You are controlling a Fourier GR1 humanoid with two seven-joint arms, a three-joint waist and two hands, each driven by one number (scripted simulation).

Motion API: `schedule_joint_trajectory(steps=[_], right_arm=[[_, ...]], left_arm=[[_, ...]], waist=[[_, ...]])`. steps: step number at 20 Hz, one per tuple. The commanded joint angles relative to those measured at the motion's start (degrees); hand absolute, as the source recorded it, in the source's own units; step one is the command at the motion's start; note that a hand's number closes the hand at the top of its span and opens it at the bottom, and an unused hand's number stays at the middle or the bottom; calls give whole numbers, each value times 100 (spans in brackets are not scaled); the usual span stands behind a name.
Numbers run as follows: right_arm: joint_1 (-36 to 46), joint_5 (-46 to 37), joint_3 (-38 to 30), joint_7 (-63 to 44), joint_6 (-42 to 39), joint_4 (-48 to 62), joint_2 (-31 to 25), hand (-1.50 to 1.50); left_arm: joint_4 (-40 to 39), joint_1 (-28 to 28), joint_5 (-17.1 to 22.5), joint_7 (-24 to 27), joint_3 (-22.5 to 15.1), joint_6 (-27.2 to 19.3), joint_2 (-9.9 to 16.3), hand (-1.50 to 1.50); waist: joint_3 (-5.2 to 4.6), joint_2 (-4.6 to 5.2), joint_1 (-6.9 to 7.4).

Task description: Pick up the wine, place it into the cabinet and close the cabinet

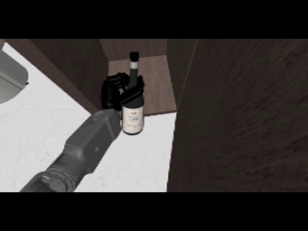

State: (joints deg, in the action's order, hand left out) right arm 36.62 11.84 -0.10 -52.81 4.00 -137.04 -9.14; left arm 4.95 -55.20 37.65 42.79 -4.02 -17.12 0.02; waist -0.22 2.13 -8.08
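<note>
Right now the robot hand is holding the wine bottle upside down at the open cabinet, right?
Not quite: the head view shows the wine bottle upright, neck pointing up. The rest holds: the robot hand is curled round it at the open cabinet.

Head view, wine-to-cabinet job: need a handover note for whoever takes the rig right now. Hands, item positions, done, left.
Only one hand shows, black, on a grey forearm coming up from the lower left; which side it is cannot be told. Its fingers curl round the dark glass wine bottle with a pale label.
The bottle is upright at the open front of the dark wood cabinet, its neck in front of the brown interior, its base near the shelf's front edge.
The cabinet door stands open at the right.
Done: bottle picked up and brought to the cabinet.
Left: set it inside, release, withdraw, close the door.
</note>
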Motion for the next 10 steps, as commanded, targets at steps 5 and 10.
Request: schedule_joint_trajectory(steps=[5,10], right_arm=[[-293,169,95,59,-47,-280,125,-150],[-78,266,57,-35,-50,-171,104,-150]], left_arm=[[-3,400,170,59,-140,150,-2,150],[27,627,251,226,-232,69,-2,150]], waist=[[-1,-6,-200],[-12,13,-275]])
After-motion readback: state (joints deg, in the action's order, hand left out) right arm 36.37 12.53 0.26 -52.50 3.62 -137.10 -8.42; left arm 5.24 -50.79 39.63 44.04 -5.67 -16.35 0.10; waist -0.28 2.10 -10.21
